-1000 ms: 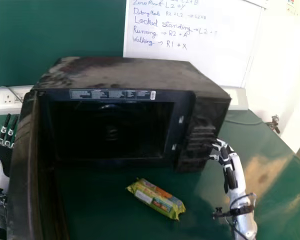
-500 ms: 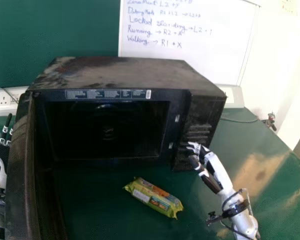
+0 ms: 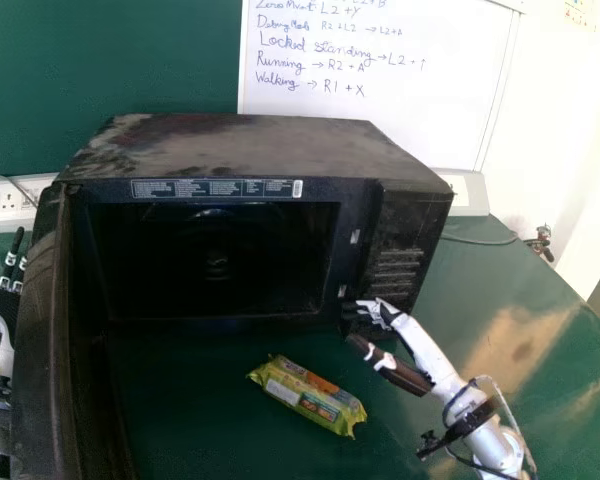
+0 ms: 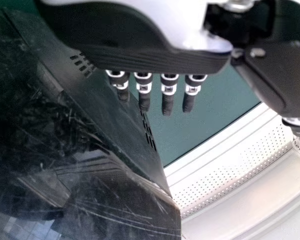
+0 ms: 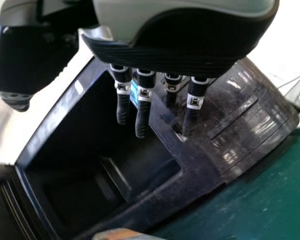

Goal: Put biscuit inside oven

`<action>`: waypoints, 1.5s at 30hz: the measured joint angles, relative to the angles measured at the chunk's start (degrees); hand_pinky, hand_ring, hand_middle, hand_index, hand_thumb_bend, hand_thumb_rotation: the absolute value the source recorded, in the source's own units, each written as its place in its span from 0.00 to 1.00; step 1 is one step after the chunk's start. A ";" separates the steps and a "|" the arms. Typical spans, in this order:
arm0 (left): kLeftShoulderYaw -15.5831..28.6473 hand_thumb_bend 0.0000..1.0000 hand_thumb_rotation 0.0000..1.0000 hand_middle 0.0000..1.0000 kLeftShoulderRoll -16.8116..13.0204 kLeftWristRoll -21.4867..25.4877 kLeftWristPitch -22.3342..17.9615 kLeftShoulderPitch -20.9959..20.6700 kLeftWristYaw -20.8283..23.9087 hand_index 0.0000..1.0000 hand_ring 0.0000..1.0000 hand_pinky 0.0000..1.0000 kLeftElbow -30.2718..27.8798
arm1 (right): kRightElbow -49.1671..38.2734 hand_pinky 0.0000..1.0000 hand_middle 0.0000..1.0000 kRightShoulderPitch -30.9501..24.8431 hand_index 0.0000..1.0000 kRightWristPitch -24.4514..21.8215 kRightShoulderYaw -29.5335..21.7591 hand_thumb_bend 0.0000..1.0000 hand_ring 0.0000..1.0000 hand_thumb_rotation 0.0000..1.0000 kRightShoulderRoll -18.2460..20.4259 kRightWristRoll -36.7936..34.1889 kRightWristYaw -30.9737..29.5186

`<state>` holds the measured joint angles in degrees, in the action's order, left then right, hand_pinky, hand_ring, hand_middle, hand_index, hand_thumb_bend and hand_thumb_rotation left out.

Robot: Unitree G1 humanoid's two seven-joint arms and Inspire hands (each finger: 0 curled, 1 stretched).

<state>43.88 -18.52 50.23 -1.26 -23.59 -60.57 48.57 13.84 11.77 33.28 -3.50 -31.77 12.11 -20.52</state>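
In the head view the biscuit packet (image 3: 308, 394), green and yellow, lies on the table before the black oven (image 3: 270, 150), whose door (image 3: 50, 350) stands open at the left. My right hand (image 3: 390, 368) is at the oven's lower right front, behind and right of the packet, holding nothing. The right wrist view shows that hand (image 5: 145, 107) with straight fingers before the oven front (image 5: 190, 160); a bit of the packet (image 5: 121, 233) shows too. My left hand (image 3: 4, 300) is outside the door, and in the left wrist view the hand (image 4: 167, 95) has extended, empty fingers beside the oven.
The green table (image 3: 520, 330) extends to the right of the oven. A whiteboard (image 3: 380, 90) stands behind it, with a wall socket (image 3: 12, 202) at the left and a cable (image 3: 480, 242) at the back right. The open door stands between my left hand and the packet.
My right hand has moved left and lower along the oven's front, toward the packet. The head view has shifted slightly. Packet, oven and left hand keep their places.
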 measured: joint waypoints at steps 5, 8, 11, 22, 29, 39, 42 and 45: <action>0.00 0.11 0.73 0.37 0.04 0.02 0.26 0.02 0.00 0.89 0.11 0.00 -0.07 | -3.48 0.77 0.81 -1.52 0.86 -2.79 0.17 0.94 0.79 0.58 -0.57 1.78 0.28; 0.00 0.11 0.74 0.36 0.03 0.02 0.26 0.06 0.00 0.89 0.11 0.00 -0.08 | -4.85 0.77 0.81 -1.97 0.87 -3.91 0.34 0.94 0.79 0.57 -0.97 2.51 0.28; 0.00 0.11 0.74 0.36 0.05 0.02 0.25 0.05 0.00 0.90 0.12 0.00 -0.10 | -6.46 0.77 0.82 -2.11 0.87 -4.97 0.43 0.94 0.80 0.57 -1.57 3.23 0.29; 0.00 0.12 0.69 0.38 0.07 0.05 0.40 0.07 -0.07 0.89 0.14 0.00 -0.12 | -12.49 0.78 0.87 -4.07 0.90 -10.97 1.68 0.97 0.84 0.57 -3.11 6.22 -1.08; 0.00 0.12 0.70 0.39 -0.01 0.06 0.46 0.03 -0.07 0.88 0.13 0.00 -0.03 | -19.07 0.82 0.89 -4.76 0.92 -18.59 3.15 0.98 0.87 0.51 -5.44 6.70 -6.86; 0.00 0.12 0.73 0.37 0.27 0.07 0.08 0.05 -0.44 0.89 0.12 0.00 -0.27 | -24.42 0.86 0.88 -5.28 0.91 -23.94 4.34 0.96 0.86 0.46 -7.56 7.38 -11.32; 0.00 0.12 0.70 0.38 0.23 0.06 -0.02 0.04 -0.43 0.88 0.12 0.00 -0.19 | -26.05 0.89 0.88 -5.32 0.91 -25.89 5.16 0.96 0.87 0.48 -8.77 8.86 -13.04; 0.00 0.12 0.70 0.38 0.14 0.06 -0.21 0.03 -0.43 0.87 0.12 0.00 -0.02 | -27.62 0.91 0.87 -5.33 0.91 -27.64 5.90 0.96 0.87 0.48 -9.67 10.71 -14.15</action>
<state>43.88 -18.38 50.29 -1.46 -23.56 -61.01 48.55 -13.78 6.44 5.64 2.40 -41.44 22.82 -34.67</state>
